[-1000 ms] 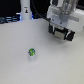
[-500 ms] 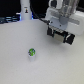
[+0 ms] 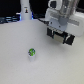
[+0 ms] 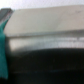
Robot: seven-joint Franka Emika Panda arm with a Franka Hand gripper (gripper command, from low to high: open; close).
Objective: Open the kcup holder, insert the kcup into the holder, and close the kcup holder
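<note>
Worktop (image 3: 20, 65) surface, pale and mostly bare, fills the exterior view, and the kcup (image 3: 32, 52) sits on it a little toward that view's left of centre, a tiny round pod with a bright green top and whitish sides, standing alone and well apart from everything else. Toward the exterior view's upper right the robot arm (image 3: 61, 15) hangs over the worktop, its black gripper showing beneath the arm's pale body. The gripper (image 3: 59, 31) is held above the bare worktop, yet neither view shows how its fingers stand, so whether they are spread or pressed together cannot be told. The robot's white base stands upright at the far edge, toward the exterior view's upper left, well apart from both the pod and the gripper. The wrist view is heavily blurred: a broad grey-beige surface (image 4: 47, 25) meets a dark band (image 4: 50, 65) along a slanted edge, and a teal strip (image 4: 3, 50) runs down one border of the picture, with nothing there sharp enough to name with confidence.
</note>
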